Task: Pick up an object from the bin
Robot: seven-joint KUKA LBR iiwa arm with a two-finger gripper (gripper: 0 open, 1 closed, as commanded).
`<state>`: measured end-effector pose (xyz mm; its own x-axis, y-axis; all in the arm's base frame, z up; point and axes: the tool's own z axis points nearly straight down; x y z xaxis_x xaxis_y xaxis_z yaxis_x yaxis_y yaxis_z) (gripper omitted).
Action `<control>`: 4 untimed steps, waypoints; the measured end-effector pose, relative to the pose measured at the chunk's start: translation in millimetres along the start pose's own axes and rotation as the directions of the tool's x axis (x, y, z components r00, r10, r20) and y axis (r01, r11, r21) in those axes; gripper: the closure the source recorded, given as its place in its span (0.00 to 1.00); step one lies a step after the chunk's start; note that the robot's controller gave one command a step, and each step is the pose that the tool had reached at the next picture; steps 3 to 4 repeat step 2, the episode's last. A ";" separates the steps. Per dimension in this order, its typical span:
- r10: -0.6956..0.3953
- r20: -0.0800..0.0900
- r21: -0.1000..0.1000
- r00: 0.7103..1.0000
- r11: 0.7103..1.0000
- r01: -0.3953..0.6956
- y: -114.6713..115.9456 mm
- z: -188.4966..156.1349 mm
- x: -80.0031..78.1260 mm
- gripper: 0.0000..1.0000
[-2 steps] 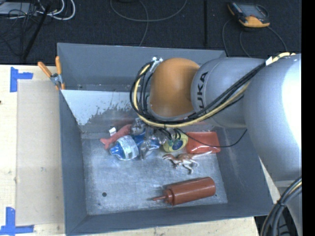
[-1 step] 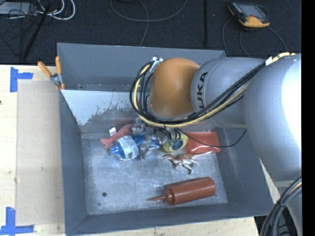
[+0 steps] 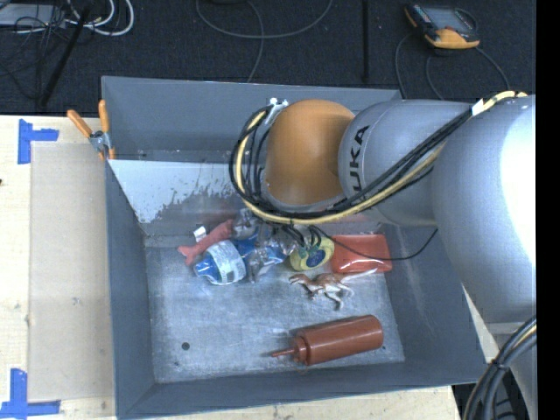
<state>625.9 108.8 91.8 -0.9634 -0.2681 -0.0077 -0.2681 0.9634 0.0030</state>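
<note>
Camera view, looking down: a grey metal bin (image 3: 131, 322) is seen, and the arm (image 3: 411, 160) is reached into it from the right. Its wrist is covered by a rounded orange cap (image 3: 302, 151), and black and yellow cables (image 3: 249, 160) are looped about that cap. The gripper (image 3: 260, 250) is lowered beneath the cap into a small heap at the middle of the bin, close to the foot of the sloping back wall. Whether the gripper is open or closed cannot be told, since most of it is hidden by the cap and the cables, and whether anything is held cannot be told either. Nearest to the gripper, just beside it toward the view's left, a crumpled blue and white wrapper (image 3: 219, 263) is found on the bin floor; the gripper is placed at the edge of this wrapper. A red scrap (image 3: 203, 241) is tucked against the wrapper's far side. On the gripper's other side a round yellow and blue thing (image 3: 313, 254) is seen, with a flat orange-red packet (image 3: 363, 252) laid just beside it. A small brown toy animal (image 3: 322, 289) is laid in front of these two. Well apart from the heap, near the front wall, a brown-red squeeze bottle (image 3: 341, 338) is laid on its side, its nozzle pointed toward the view's left.
</note>
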 end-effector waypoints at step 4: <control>0.002 -0.010 0.002 1.000 1.000 -0.002 0.1 -17.8 0.3 1.00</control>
